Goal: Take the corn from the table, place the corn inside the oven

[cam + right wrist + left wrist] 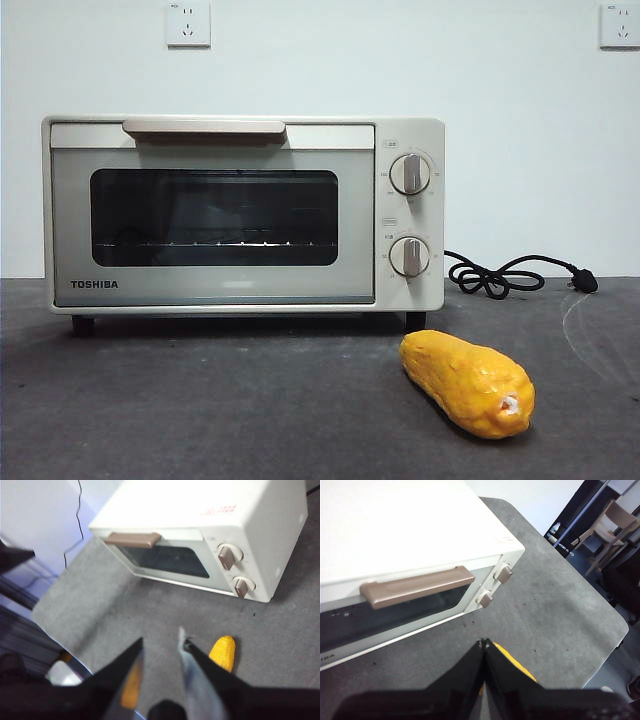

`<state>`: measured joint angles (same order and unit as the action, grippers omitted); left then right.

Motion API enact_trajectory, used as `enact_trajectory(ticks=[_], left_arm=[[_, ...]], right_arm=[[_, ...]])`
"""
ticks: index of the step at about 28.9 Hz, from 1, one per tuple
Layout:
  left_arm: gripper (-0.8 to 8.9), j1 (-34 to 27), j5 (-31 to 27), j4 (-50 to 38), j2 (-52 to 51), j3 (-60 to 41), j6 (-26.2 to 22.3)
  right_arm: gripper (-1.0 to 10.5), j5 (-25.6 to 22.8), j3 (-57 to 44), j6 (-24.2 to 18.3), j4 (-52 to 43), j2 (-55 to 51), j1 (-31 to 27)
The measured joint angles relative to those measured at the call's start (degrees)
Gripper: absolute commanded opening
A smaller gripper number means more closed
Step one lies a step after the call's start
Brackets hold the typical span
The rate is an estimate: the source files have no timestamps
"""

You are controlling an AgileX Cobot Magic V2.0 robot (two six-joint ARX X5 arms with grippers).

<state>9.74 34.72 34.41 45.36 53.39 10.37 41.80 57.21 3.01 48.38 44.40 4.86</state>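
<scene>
Corn [468, 384] lies on the dark grey desk [200, 400], in front of the oven's [243, 212] right end, just below the two knobs [410, 215], its whitish stub pointing toward the front camera. Neither arm shows in the front view. From the right wrist camera, the right gripper [161, 642] hangs above the desk with its fingers [131, 652] spread apart and holding nothing; the corn [223, 652] peeks out just beside one finger, not between them. From the left wrist camera, the left gripper [484, 642] has its fingers pressed together, tips touching, nothing caught in them, and a yellow sliver of corn [512, 662] shows past their edge. Oven door is closed, beige handle [204, 128] up top, and through the dark glass only a wire rack [215, 243] shows. A black power cord [510, 275] coils on the desk to the oven's right.
</scene>
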Motion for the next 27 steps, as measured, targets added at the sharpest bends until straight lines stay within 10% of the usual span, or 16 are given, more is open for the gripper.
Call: enact_trajectory(ticks=[9,17,27], left_arm=[[-0.06,5.8,-5.3,0.0,1.4,1.0,-0.3],[-0.05,8.8,-6.6,0.0,2.6,1.0,-0.3],[-0.05,9.2,-7.8,0.0,2.8,1.0,-0.3]], right_arm=[[5.1,-18.5,0.0,1.2,-0.3,6.7,14.2],[5.1,-31.5,0.0,4.4,-4.0,17.8,28.4],[5.0,-37.4,0.0,6.9,-8.9,40.1,34.9]])
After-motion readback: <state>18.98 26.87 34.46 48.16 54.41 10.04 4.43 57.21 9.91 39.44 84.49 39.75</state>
